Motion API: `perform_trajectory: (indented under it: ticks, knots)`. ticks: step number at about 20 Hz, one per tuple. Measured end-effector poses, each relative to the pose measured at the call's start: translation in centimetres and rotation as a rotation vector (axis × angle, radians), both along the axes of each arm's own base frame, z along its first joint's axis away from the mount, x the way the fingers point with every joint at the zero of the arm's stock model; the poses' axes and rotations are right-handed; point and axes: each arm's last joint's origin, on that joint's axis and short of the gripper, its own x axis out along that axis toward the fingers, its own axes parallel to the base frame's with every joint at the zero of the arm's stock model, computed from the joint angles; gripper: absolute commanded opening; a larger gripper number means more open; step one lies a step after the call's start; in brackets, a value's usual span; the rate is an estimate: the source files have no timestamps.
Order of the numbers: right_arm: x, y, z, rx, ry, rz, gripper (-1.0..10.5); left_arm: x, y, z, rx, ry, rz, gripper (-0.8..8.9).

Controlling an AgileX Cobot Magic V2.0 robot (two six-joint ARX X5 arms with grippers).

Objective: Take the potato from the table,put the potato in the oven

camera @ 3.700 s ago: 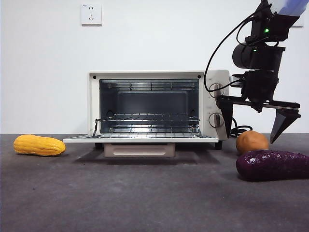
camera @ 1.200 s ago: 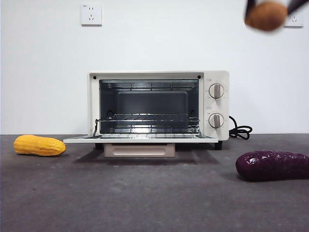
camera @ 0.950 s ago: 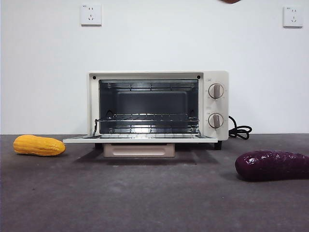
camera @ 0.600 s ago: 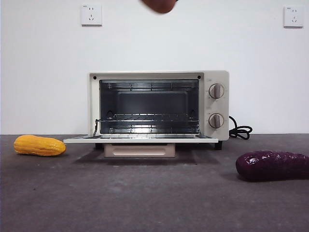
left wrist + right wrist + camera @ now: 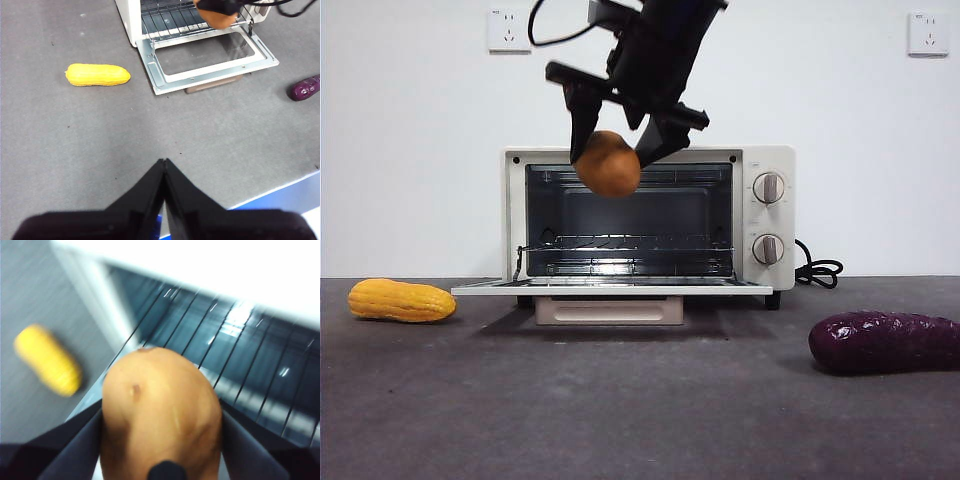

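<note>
Potato [image 5: 608,163] now lower, before oven [image 5: 760,215] opening, pinched in right claw [image 5: 614,150]; left claw [image 5: 164,167] pressed together.

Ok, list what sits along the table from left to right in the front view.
Corn cob → oven, its door folded down open, with the right end effector holding the potato up in front of its top edge → purple vegetable.
</note>
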Motion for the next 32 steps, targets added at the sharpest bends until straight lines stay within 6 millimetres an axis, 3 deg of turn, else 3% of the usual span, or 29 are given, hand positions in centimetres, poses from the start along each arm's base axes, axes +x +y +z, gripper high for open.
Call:
perform_trajectory:
  ticks: [10,17,27,29,32]
  knots:
    - [2.4,1.2,-3.0,0.017,-0.093,-0.068,1.3,0.1,-0.1,0.0,0.004,0.003,-0.001,-0.06]
    - [3.9,0.9,-4.9,0.015,-0.110,-0.119,1.3,0.4,-0.2,0.0,0.013,0.012,-0.003,-0.06]
    - [5.9,-1.1,-5.2,0.058,-0.138,-0.203,1.4,1.6,-1.0,-0.2,0.071,0.043,-0.033,-0.06]
    - [5.9,-1.1,-5.2,0.054,-0.140,-0.211,2.3,2.0,-1.2,-0.3,0.081,0.056,-0.035,-0.06]
    - [6.0,-1.1,-5.3,0.052,-0.139,-0.213,2.3,2.3,-1.4,-0.4,0.088,0.068,-0.035,-0.06]
